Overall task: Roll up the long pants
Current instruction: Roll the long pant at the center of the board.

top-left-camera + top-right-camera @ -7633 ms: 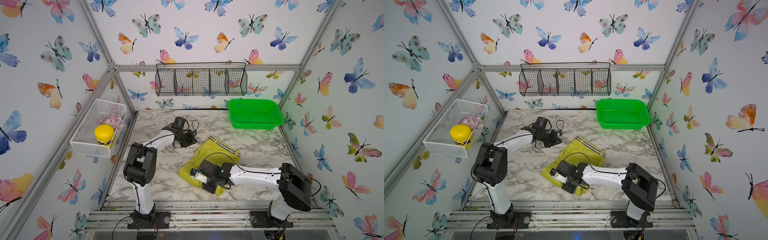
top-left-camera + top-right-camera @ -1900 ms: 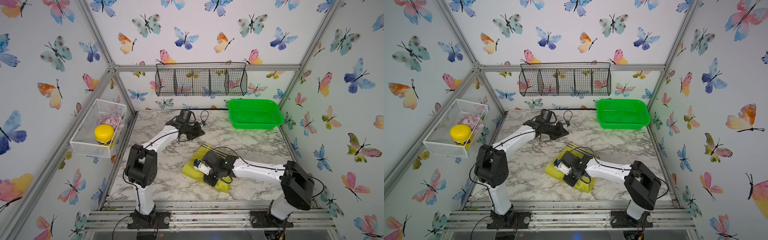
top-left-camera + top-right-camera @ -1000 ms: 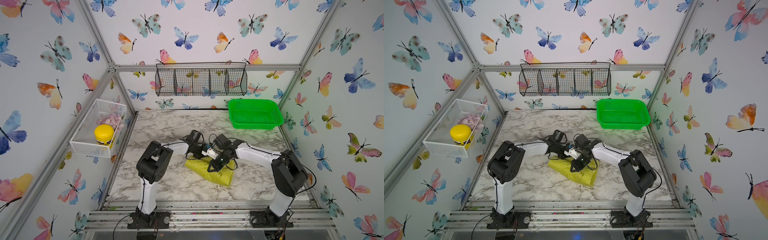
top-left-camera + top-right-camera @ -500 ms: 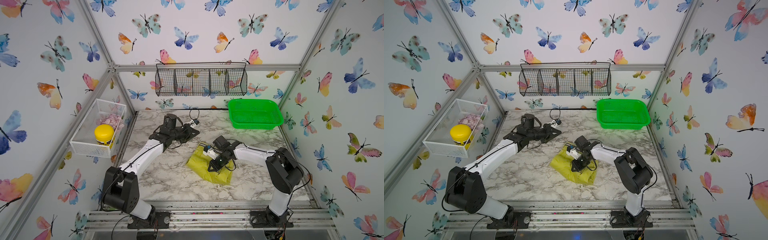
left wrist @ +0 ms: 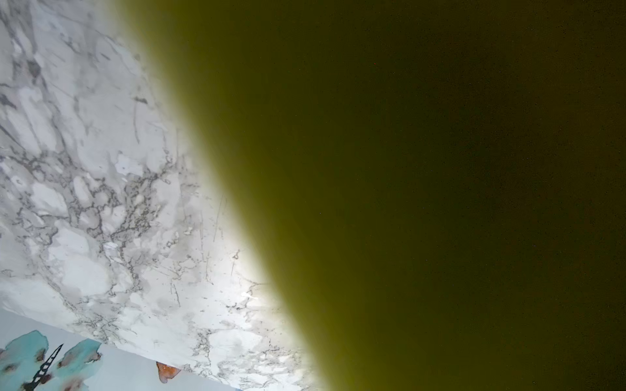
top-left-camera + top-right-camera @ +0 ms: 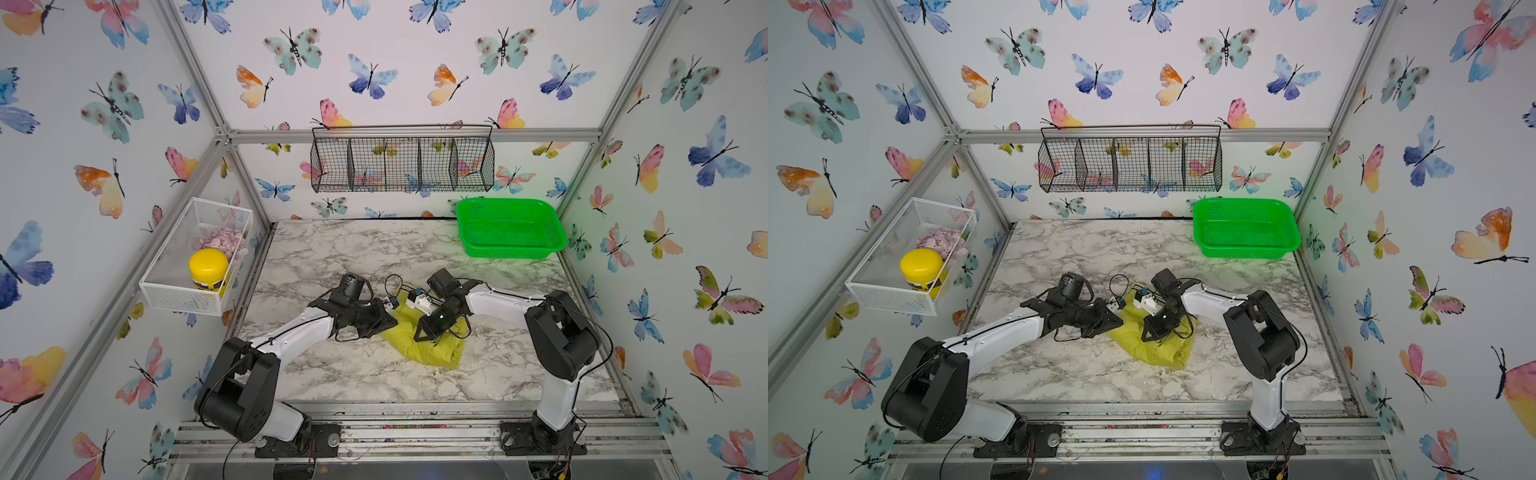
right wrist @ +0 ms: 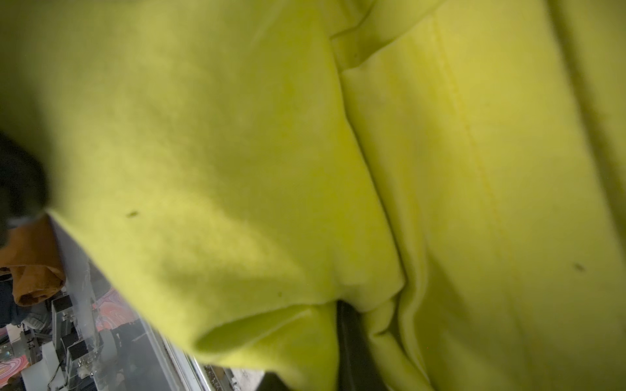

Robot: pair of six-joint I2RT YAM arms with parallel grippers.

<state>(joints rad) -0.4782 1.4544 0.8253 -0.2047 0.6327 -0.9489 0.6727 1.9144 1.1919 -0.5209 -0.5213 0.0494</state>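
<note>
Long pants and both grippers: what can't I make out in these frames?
Left wrist view: the long pants lie against the lens as a dark blur, so the left gripper is unseen there.
Right wrist view: cloth fills most of it and hides all but parts of the fingers at the bottom edge.
Both top views: the right gripper and left gripper lie over the cloth; whether either pinches it is hidden.

long pants (image 6: 436, 353): soft, matt, fuzzy cloth
tabletop (image 6: 332, 257): smooth marble-look surface with a slight sheen
green basket (image 6: 511, 251): glossy perforated plastic
wall rack (image 6: 401, 166): black metal wire mesh
white bin (image 6: 183, 297): white-coated wire mesh
</note>
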